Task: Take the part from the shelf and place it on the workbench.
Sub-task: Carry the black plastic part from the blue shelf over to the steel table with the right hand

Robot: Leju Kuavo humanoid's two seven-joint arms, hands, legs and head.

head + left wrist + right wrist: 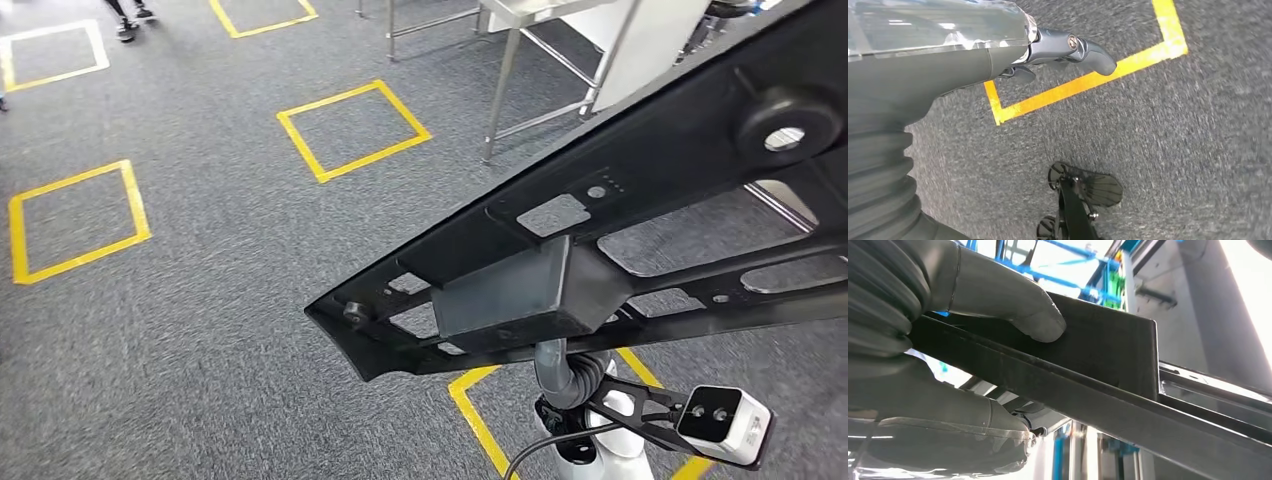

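Note:
A long black part [620,230], an open frame with cut-outs and a boxy block at its middle, stretches across the right of the head view, held above the carpet. My right hand [973,340] grips it from below: the thumb [1018,300] presses on the block's flat face [1108,350] and the fingers wrap under the edge. In the head view the part hides that hand, and its wrist camera [722,422] sticks out beneath. My left hand [1048,55] hangs over the floor, holding nothing, its thumb [1083,50] stretched out.
Grey carpet carries yellow taped squares [352,130], [75,220]. A metal-legged table [510,70] stands at the back right, beyond the part. A person's feet [130,20] show at the top left. A yellow tape corner [1088,82] lies under my left hand.

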